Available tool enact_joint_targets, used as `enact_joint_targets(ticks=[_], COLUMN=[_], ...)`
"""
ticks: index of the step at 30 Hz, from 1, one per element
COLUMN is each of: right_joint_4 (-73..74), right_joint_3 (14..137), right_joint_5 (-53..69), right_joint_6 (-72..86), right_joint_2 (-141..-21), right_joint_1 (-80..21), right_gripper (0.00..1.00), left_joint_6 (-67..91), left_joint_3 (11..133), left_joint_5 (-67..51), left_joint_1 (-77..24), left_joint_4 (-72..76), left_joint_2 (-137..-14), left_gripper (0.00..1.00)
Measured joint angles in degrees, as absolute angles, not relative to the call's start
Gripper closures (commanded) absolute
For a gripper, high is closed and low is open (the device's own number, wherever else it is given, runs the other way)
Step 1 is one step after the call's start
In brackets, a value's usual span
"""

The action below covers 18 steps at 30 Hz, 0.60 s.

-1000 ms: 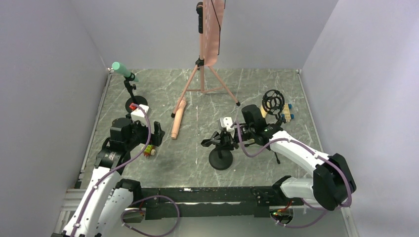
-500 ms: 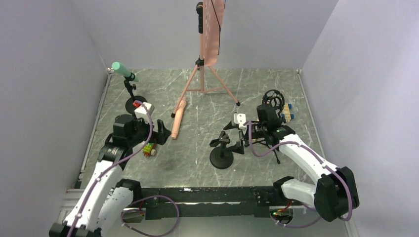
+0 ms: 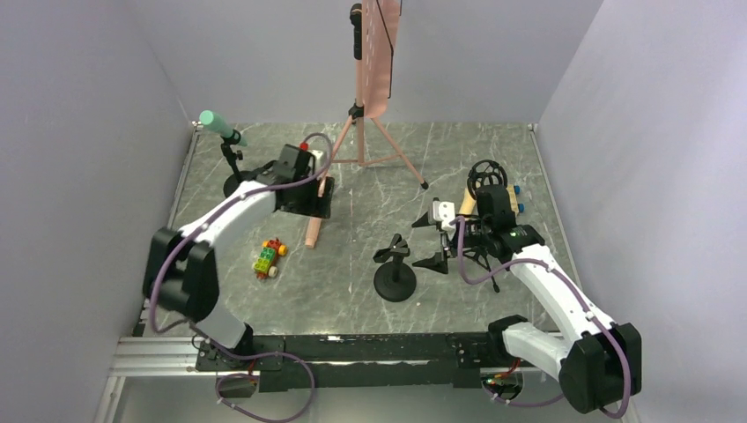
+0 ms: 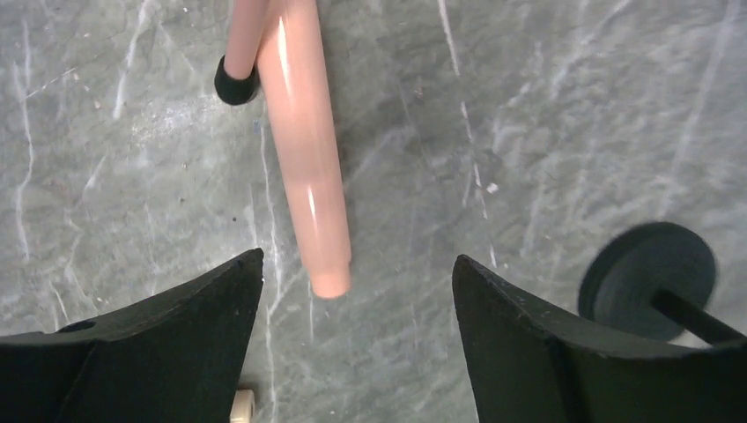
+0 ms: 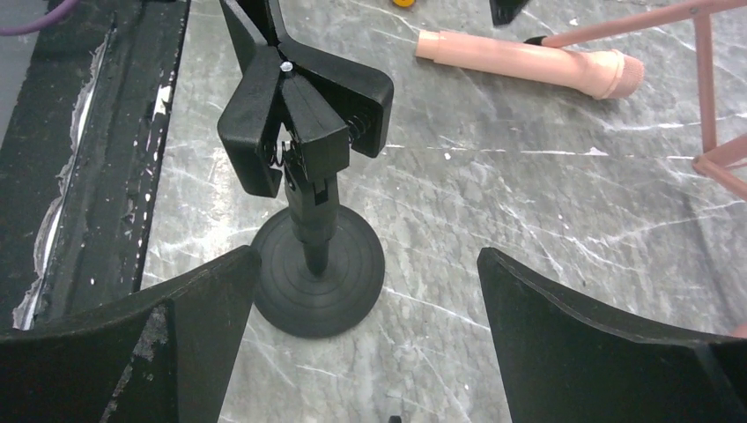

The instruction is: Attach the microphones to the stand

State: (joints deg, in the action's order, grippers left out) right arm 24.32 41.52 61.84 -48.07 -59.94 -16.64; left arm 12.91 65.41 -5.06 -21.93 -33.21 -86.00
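Note:
The pale pink microphone (image 3: 315,227) (image 4: 304,150) lies flat beside a foot of the pink tripod. My left gripper (image 3: 310,201) (image 4: 357,260) hovers over it, open, with the microphone's narrow end just ahead of the fingertips and nothing between them. The teal-green microphone (image 3: 214,122) sits tilted in a small black stand at the far left. Mid-table stands a black clip stand (image 3: 394,271) (image 5: 304,115), its clip holding nothing. My right gripper (image 3: 429,242) (image 5: 368,256) is open just right of it, apart from it. A tan-yellow microphone (image 3: 468,205) shows partly behind the right wrist.
The pink tripod stand (image 3: 370,106) rises at the back centre, one foot (image 4: 236,84) next to the pink microphone. A multicoloured block toy (image 3: 269,257) lies left of centre. A black ring-shaped mount on a stand (image 3: 487,179) is at the right. A black round base (image 4: 647,278) shows at right.
My left arm swung from beside the block toy up and right to the pink microphone. My right gripper opened off the clip stand and drew back to the right.

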Motion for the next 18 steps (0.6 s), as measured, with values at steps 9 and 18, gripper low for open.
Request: enact_joint_targets(ticks=[9,18], right_joint_4=[25.8,27.3], right_joint_3=[41.6,41.8], right_joint_5=[63.2,63.8], right_joint_6=[-49.2,-50.2], right_joint_2=[-58.1,-58.1], right_joint_1=[-14.7,-13.5], right_gripper=[0.00,0.00], left_joint_6=[12.8,13.1], left_joint_3=[73.0,73.0], left_joint_5=[3.1,3.3], left_joint_1=[-24.8,-24.9], left_joint_4=[-37.6,-36.4], left_joint_2=[-103.7,-107.7], left_gripper=[0.30,0.46])
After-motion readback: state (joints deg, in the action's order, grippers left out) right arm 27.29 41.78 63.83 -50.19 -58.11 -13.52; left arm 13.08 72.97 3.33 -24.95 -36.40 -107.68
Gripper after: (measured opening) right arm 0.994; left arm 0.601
